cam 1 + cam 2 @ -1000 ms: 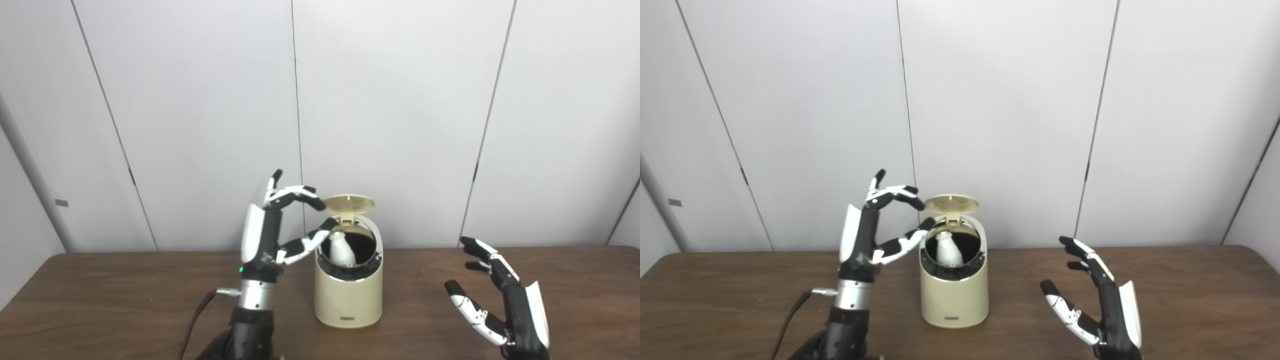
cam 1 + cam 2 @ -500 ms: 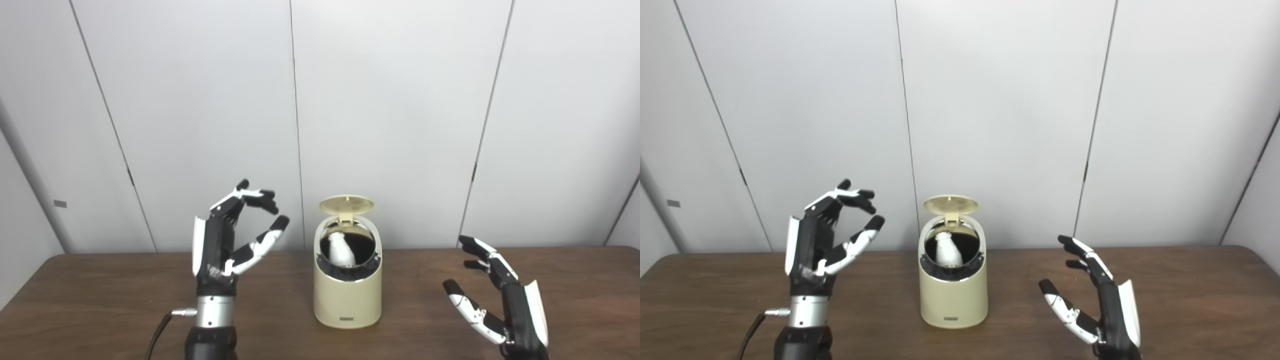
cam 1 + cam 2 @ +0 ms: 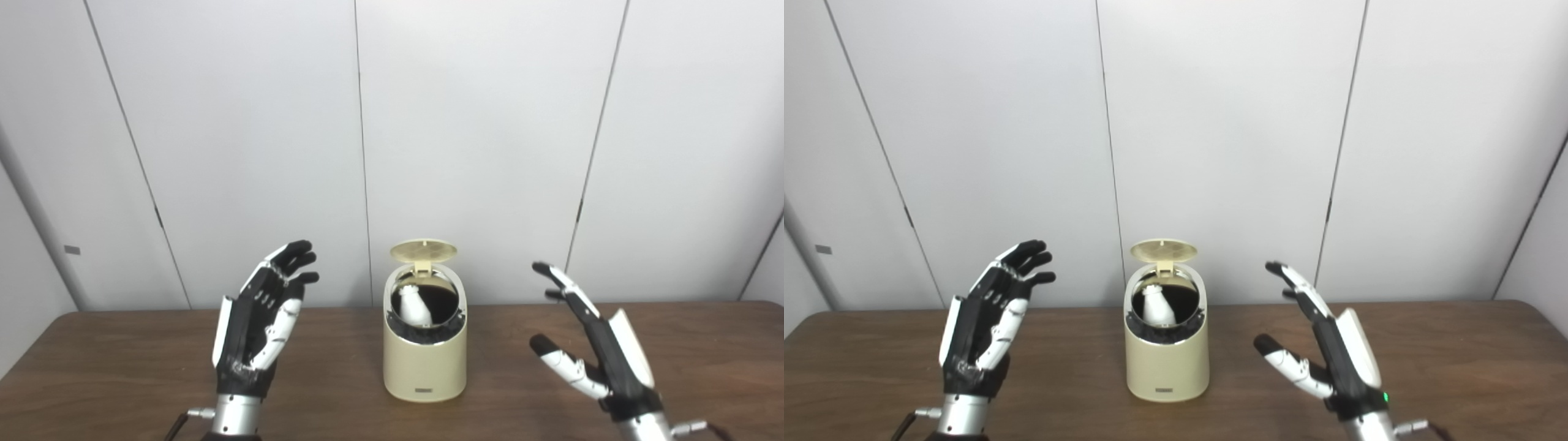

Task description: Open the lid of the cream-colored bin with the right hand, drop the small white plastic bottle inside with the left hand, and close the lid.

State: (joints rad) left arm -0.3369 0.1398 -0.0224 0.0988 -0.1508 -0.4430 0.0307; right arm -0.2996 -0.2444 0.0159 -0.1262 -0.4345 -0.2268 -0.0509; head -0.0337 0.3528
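Small white plastic bottle (image 3: 415, 306) now inside the cream-colored bin (image 3: 424, 361), leaning against the left inner wall, visible through the open mouth. Lid (image 3: 424, 250) upright on its far hinge, not yet closed. Bin standing mid-table (image 3: 122, 361), between both hands. Left hand (image 3: 260, 324) pulled back leftward from the rim since a second ago, fingers spread, holding nothing, well apart from the bin. Right hand (image 3: 597, 349) raised from its low waiting pose, fingers spread, empty, near the bin's right side. Drop judged done; likely only the lid closing left.
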